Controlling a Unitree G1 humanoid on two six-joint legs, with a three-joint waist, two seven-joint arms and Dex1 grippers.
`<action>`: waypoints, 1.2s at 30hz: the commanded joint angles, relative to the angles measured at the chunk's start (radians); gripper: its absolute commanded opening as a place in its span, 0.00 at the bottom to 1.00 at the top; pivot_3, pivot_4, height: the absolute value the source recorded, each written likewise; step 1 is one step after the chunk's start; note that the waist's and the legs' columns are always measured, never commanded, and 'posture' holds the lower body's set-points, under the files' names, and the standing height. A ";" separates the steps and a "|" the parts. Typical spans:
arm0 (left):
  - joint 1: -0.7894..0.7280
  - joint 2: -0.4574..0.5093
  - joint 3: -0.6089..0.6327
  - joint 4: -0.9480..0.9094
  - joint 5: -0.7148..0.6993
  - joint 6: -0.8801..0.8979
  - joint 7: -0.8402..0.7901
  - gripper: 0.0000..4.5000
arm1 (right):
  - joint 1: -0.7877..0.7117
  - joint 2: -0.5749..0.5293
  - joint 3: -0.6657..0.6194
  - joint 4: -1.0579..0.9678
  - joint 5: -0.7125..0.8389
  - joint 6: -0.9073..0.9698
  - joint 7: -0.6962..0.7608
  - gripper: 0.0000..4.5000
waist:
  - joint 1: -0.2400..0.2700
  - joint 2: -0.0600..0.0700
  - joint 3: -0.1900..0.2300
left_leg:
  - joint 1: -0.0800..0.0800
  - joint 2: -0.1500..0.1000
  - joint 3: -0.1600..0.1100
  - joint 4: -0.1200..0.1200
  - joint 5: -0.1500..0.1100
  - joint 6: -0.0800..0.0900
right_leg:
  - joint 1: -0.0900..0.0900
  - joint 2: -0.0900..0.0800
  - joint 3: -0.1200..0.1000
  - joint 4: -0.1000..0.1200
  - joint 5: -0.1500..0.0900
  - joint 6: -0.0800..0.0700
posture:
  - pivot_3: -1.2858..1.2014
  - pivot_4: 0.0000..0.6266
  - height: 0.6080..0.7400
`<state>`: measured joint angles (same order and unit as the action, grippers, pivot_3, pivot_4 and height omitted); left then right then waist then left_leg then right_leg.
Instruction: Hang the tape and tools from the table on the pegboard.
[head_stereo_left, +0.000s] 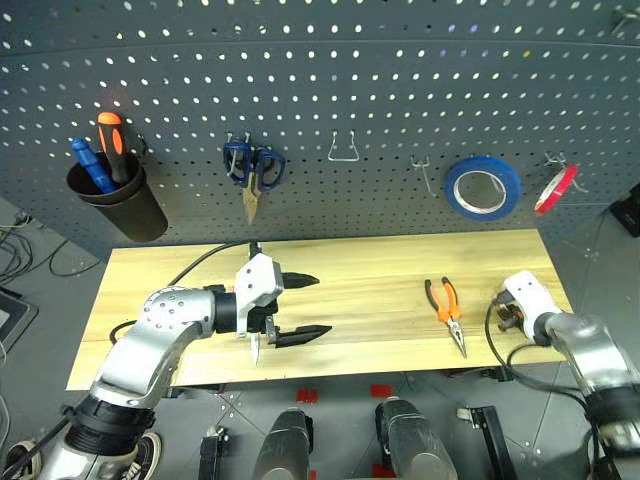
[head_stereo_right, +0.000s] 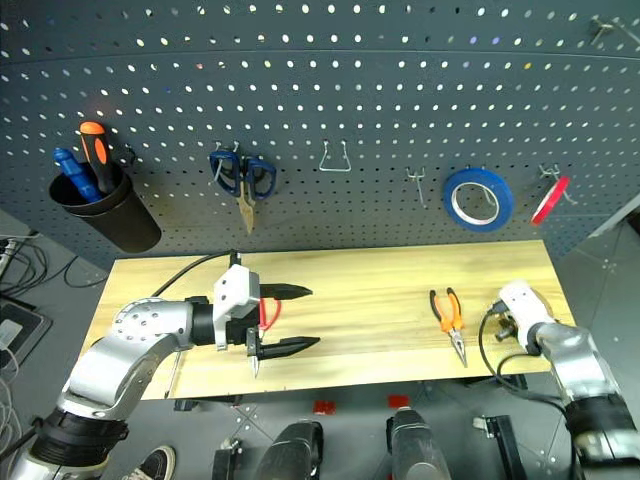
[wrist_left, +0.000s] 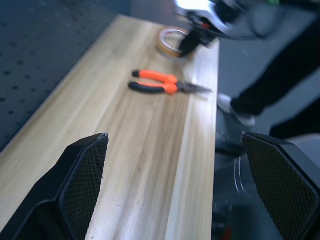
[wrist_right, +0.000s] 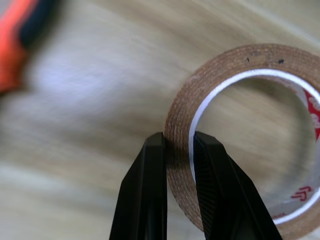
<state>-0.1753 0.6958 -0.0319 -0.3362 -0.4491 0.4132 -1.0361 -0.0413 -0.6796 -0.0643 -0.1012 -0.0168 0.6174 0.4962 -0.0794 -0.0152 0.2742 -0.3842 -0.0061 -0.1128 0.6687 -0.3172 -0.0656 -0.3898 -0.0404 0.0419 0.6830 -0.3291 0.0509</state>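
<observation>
My right gripper (wrist_right: 177, 137) is shut on the wall of the tan tape (wrist_right: 240, 65), one finger inside the hole and one outside. The roll is at the right end of the wooden table (head_stereo_left: 370, 290), against the tabletop. The orange-and-black pliers (head_stereo_left: 447, 308) lie flat just left of it. Over the table's left half my left gripper (head_stereo_left: 300, 308) stands wide open, pointing right, with nothing between its fingers. A red handle (head_stereo_right: 266, 312) and a steel blade tip (head_stereo_right: 256, 366) of the scissors show under that hand, the rest hidden. The grey pegboard (head_stereo_left: 350, 80) rises behind the table.
On the pegboard hang a black cup (head_stereo_left: 125, 205) with two screwdrivers, blue-handled scissors (head_stereo_left: 253, 168), an empty wire hook (head_stereo_left: 345, 150), a blue roll (head_stereo_left: 482, 187) and a red roll (head_stereo_left: 555, 188). A person's dark leg and light shoe (wrist_left: 235, 107) stand beyond the table's right end.
</observation>
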 joint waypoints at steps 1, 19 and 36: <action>0.028 -0.010 0.064 -0.049 -0.028 -0.013 0.041 1.00 | 0.124 0.034 -0.058 -0.351 -0.029 0.054 -0.073 0.10 | -0.004 0.000 0.000 | 0.001 0.000 0.000 0.000 0.000 0.000 | 0.000 0.000 0.001 0.000 0.000 0.000 | 0.48 0.42 1.00; 0.035 -0.090 0.163 -0.084 -0.093 -0.071 0.144 1.00 | -0.019 0.188 0.284 -0.471 -0.371 -0.440 -0.244 0.10 | -0.001 -0.002 0.000 | 0.004 0.000 -0.001 0.008 0.003 0.000 | 0.002 0.002 0.002 0.007 0.008 0.002 | 0.48 0.41 1.00; -0.009 -0.086 0.154 -0.098 -0.111 -0.012 0.193 1.00 | -0.338 0.286 0.318 -0.007 -0.349 -0.606 -0.212 0.26 | -0.006 -0.002 0.001 | 0.003 0.000 0.001 0.009 0.003 0.000 | 0.000 0.002 0.002 0.008 0.008 0.001 | 0.49 0.40 1.00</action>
<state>-0.1780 0.5991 0.1203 -0.3966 -0.5505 0.4070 -0.8403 -0.3717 -0.4006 0.2584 -0.1013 -0.3703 0.0294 0.2836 -0.0857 -0.0169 0.2749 -0.3815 -0.0057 -0.1120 0.6776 -0.3138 -0.0657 -0.3895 -0.0384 0.0440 0.6908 -0.3213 0.0522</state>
